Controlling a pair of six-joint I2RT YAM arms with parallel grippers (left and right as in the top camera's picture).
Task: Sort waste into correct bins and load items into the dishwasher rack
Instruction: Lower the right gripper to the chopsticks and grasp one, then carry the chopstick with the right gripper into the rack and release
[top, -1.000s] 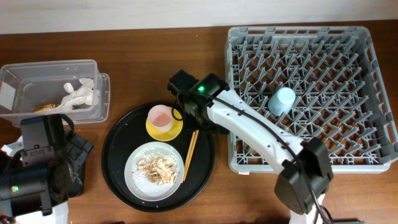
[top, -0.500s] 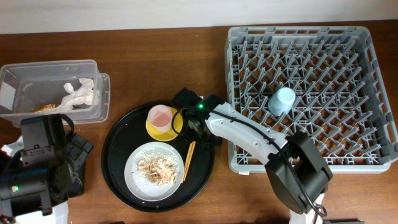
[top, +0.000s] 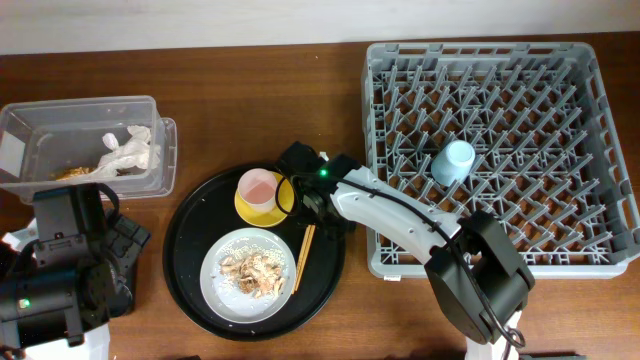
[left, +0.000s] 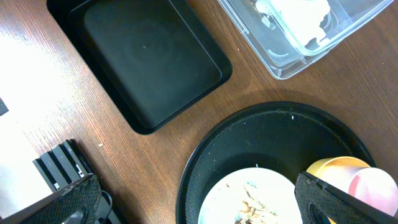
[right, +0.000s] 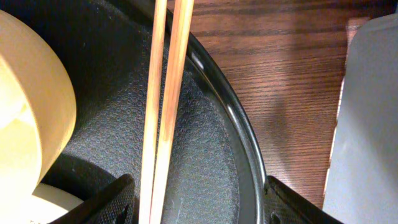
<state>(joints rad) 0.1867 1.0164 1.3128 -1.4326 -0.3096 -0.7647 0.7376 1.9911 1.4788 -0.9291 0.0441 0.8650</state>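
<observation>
A pair of wooden chopsticks (right: 163, 112) (top: 305, 255) lies on the right side of the round black tray (top: 190, 260). My right gripper (right: 199, 205) (top: 310, 215) hangs low over their upper end. It is open, with the sticks between its fingers, close to the left finger (right: 112, 202). The pink cup (top: 258, 187) stands on the yellow saucer (top: 272, 210) (right: 31, 112). The plate (top: 222, 285) carries beige food scraps (top: 255, 270). A blue cup (top: 453, 162) sits in the grey rack (top: 500, 70). My left gripper (left: 202, 208) is open to the left of the round tray, holding nothing.
The clear tub (top: 30, 125) at the back left holds a crumpled tissue (top: 128, 150) and some scraps. The shallow black rectangular tray (left: 149, 62) lies in front of it, mostly under my left arm (top: 60, 270). The rack's corner (right: 373, 124) is just right of the right gripper.
My right arm has come down and towards the front over the chopsticks' upper end, and its jaws have narrowed a little. The left arm has not moved.
</observation>
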